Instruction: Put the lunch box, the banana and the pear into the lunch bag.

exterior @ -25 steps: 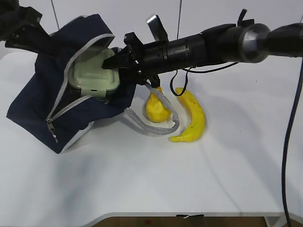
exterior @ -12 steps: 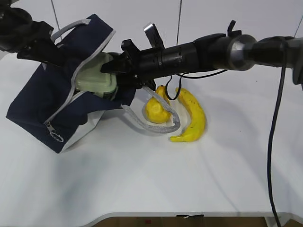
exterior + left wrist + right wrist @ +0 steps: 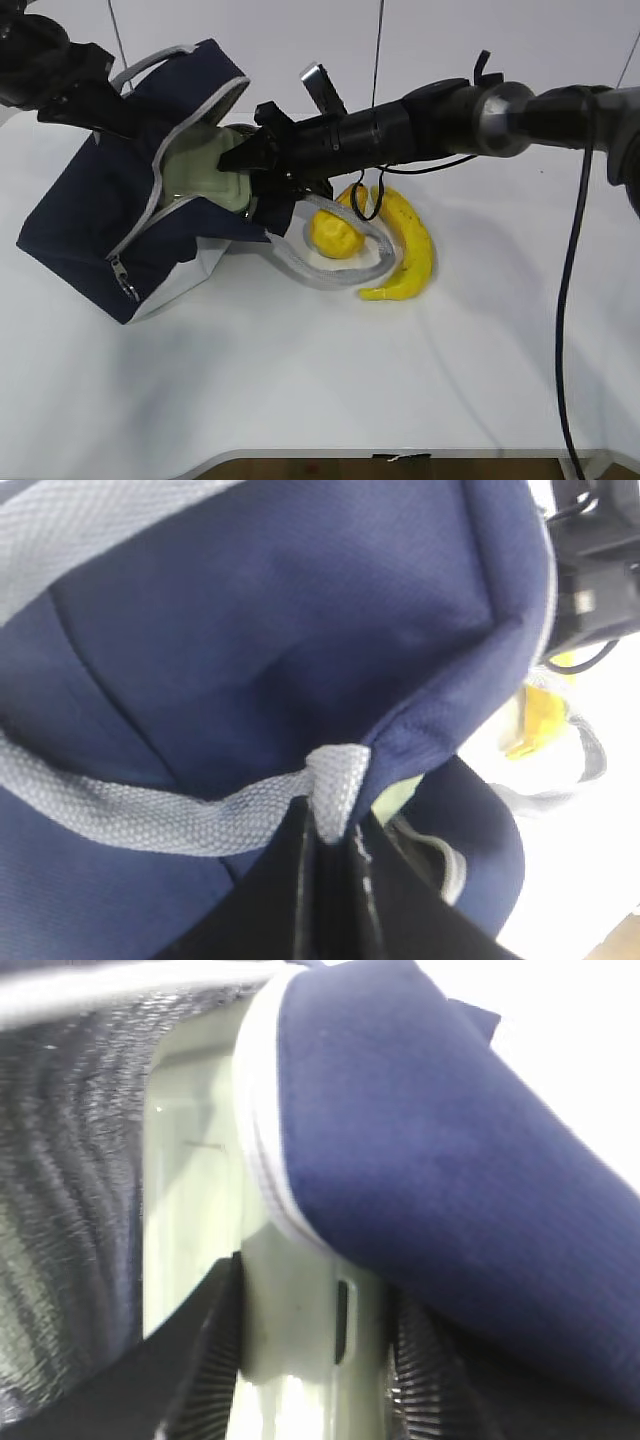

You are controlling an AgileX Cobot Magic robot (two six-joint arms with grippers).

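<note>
The navy lunch bag (image 3: 90,225) lies tilted on the white table, mouth facing right. My left gripper (image 3: 335,825) is shut on its grey webbing handle (image 3: 150,815) and holds the top flap up. My right gripper (image 3: 240,160) is shut on the sage-green lunch box (image 3: 200,170) and has it most of the way inside the bag's mouth; the wrist view shows the box's clip (image 3: 310,1320) between the jaws, against the silver lining (image 3: 70,1190). The pear (image 3: 335,233) and the banana (image 3: 405,245) lie on the table right of the bag.
The bag's second grey handle (image 3: 330,270) loops on the table around the pear. My right arm (image 3: 450,115) stretches across above the fruit. The table's front edge (image 3: 300,455) runs along the bottom.
My right gripper has pushed the lunch box lower and deeper into the bag. The bag's mouth has closed around it, and the left gripper has kept the flap raised.
</note>
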